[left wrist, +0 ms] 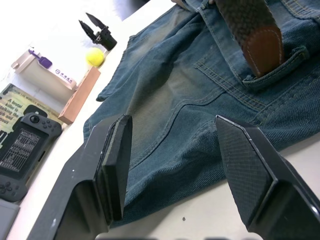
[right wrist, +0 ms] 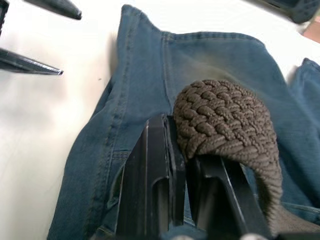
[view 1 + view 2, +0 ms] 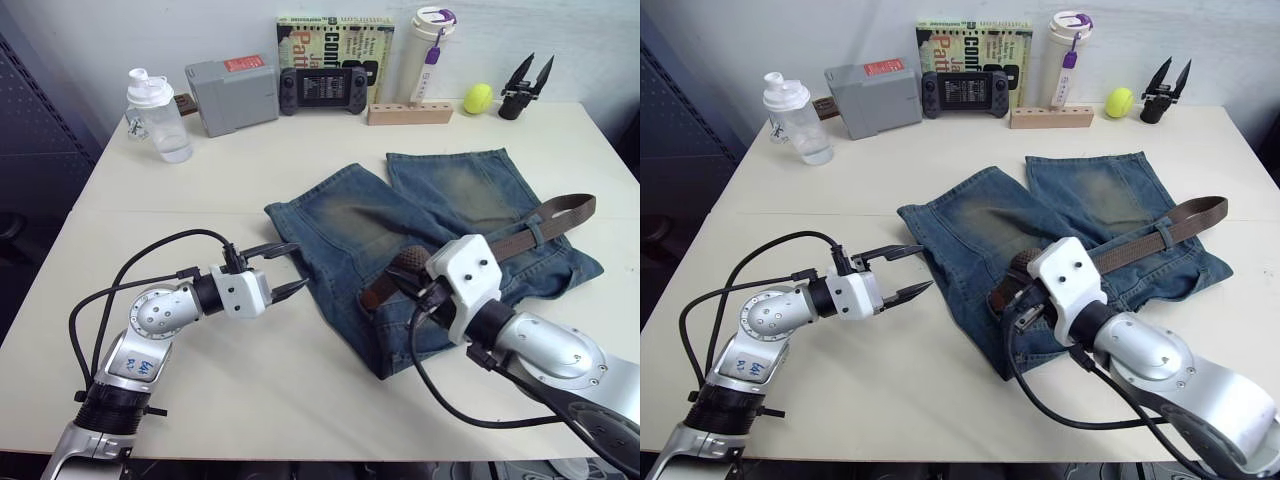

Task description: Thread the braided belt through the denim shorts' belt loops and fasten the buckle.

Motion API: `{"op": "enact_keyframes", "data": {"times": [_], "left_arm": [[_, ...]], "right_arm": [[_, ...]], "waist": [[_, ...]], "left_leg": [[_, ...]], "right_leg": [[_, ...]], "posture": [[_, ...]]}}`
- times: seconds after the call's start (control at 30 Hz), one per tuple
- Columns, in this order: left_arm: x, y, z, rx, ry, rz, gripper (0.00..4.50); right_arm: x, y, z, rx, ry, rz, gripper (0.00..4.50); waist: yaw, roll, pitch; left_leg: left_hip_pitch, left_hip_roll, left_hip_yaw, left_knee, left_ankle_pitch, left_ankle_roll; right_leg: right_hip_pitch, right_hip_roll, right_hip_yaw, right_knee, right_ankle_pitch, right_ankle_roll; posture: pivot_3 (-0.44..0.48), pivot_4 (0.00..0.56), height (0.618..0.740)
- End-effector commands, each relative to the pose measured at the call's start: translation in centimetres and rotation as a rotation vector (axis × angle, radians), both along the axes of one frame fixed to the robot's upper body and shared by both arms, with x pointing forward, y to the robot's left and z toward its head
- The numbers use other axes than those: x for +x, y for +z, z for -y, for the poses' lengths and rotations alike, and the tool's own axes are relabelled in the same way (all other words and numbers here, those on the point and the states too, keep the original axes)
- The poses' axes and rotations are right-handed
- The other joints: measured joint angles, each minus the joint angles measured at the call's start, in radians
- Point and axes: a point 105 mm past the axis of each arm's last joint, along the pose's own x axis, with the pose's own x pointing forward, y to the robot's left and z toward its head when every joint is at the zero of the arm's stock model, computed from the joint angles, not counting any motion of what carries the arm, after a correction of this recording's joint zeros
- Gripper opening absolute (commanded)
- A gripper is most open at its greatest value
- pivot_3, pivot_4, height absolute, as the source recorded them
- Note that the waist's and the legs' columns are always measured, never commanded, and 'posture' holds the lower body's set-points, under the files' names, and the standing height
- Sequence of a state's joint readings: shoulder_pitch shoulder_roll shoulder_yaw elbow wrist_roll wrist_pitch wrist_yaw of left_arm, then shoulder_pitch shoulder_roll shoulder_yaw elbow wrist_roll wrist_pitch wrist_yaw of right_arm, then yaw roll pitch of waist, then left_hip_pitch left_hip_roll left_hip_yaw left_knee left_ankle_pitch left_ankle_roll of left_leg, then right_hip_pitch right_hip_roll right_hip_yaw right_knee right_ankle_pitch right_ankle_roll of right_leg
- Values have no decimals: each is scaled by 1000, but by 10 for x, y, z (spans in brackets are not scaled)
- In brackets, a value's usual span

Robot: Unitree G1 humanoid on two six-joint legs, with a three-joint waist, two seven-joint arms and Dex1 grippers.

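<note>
The braided belt (image 3: 520, 232) lies across the waistband of the denim shorts (image 3: 400, 225), running from a folded dark-brown end near the right edge of the shorts toward my right hand (image 2: 186, 165). I hold a humped bend of the belt's weave pinched between my right fingers (image 2: 155, 180), which are closed on it; the bend bulges above the fingertips in the right wrist view. In the left wrist view a tan leather tip (image 1: 263, 50) of the belt rests on the denim, its end tucked into a belt loop. I cannot make out the buckle clearly.

The shorts lie flat on the counter (image 3: 200, 190), legs pointing away from me, faded yellowish patches on both legs.

My left hand (image 3: 288, 269) hovers over the counter just beside the left edge of the shorts, its fingers (image 1: 116, 160) partly open and holding nothing, pointing toward the denim.

Along the far edge of the counter stand a clear shaker bottle (image 3: 158, 115), a grey box (image 3: 232, 95), a handheld game console (image 3: 322, 89), a book (image 3: 335, 45), a wooden block (image 3: 410, 113), a white tumbler (image 3: 430, 50), a yellow ball (image 3: 478, 98) and a spare black gripper (image 3: 524, 85).
</note>
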State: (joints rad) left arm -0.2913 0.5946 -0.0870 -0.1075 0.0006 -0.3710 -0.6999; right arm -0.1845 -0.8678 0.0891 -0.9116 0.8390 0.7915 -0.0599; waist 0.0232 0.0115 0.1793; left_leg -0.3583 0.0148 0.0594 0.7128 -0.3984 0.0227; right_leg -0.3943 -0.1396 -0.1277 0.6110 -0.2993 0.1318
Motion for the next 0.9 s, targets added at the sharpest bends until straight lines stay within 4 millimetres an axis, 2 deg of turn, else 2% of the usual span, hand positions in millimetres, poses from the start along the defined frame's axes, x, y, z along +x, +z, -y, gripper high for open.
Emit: {"op": "enact_keyframes", "data": {"times": [0.03, 0.43, 0.57, 0.67, 0.9], "left_arm": [[-4, 11, 1, -14, -3, 48, 2937], [-4, 11, 1, -20, 5, 47, 2937], [-4, 11, 1, -24, 6, 45, 2937], [-5, 10, 2, -24, 3, 44, 2937], [-6, 11, 2, -27, 1, 47, 2937]], "right_arm": [[-22, 15, -19, -45, 93, 118, 0], [-16, 9, -20, -141, 91, 149, 0], [-15, -7, -27, -132, 110, 60, 0], [-4, -22, -18, -66, 31, -65, 0], [20, -45, 25, -69, -130, -238, 0]], "waist": [[0, 0, 0], [0, 0, 0], [-1, 0, 0], [-1, 0, 0], [0, 0, 0]], "left_leg": [[0, 0, 0, 0, 0, 0], [0, 0, 0, 0, 0, 0], [0, 0, 0, 0, 0, 0], [0, 0, -1, 0, 0, 0], [0, 0, -1, 0, 0, 0]], "right_leg": [[0, 0, 0, 0, 0, 0], [0, 0, 0, 0, 0, 0], [0, 0, 0, 0, 0, 0], [0, 0, -1, 0, 0, 0], [1, 0, -1, 0, 0, 0]], "posture": [[0, 150, 731], [0, 150, 731], [0, 150, 731], [0, 150, 731], [0, 150, 731]]}}
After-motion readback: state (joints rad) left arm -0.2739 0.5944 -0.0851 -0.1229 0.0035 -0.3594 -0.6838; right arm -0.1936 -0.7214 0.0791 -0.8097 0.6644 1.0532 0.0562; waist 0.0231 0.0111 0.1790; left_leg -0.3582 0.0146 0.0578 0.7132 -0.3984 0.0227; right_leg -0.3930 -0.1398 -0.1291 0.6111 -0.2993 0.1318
